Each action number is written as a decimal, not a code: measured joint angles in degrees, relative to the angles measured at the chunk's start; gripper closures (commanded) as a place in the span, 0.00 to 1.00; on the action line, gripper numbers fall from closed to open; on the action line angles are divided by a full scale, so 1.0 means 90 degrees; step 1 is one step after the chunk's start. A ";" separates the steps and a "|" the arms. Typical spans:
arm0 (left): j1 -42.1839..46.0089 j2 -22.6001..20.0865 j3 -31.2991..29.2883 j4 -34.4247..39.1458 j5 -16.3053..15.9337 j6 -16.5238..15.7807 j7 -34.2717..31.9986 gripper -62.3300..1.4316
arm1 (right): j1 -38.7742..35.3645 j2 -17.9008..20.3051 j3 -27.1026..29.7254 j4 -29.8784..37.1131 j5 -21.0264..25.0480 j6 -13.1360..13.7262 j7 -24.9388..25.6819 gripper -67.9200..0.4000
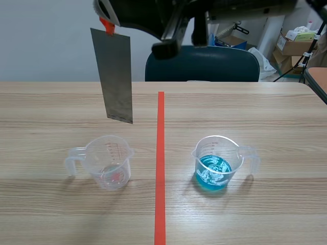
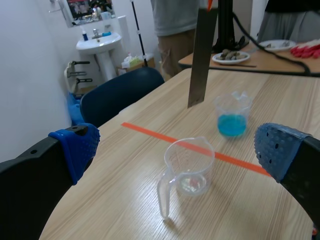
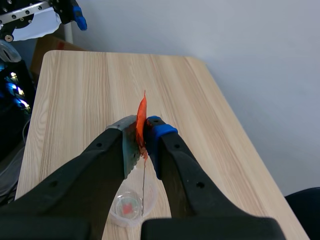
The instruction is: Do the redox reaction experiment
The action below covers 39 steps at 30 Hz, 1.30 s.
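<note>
The right tool (image 3: 141,134) is clamped on the orange tab (image 3: 142,112) of a flat grey metal sheet (image 1: 116,76), which hangs upright above a clear plastic measuring jug (image 1: 109,164) holding a small red speck (image 1: 116,176). At that jug's 3 o'clock on the bench (image 1: 265,117), a matching clear jug (image 1: 218,153) holds blue liquid (image 1: 213,172). The left tool (image 2: 177,150) stands wide apart, holding nothing.

1. Bright, even light from above fills all three views, and the bench (image 1: 265,117) is uniformly lit.
2. Soft, faint shadows hug the clear cup (image 1: 110,161) and the blue-liquid cup (image 1: 217,163).
3. The metal strip (image 1: 116,76) carries a dull sheen.
</note>
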 measured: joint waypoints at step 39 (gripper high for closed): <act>0.0000 0.0002 0.0000 0.0000 0.0000 -0.0172 0.0340 0.00 | 0.0750 -0.1195 -0.1098 -0.0947 -0.0325 -0.0306 -0.0597 0.98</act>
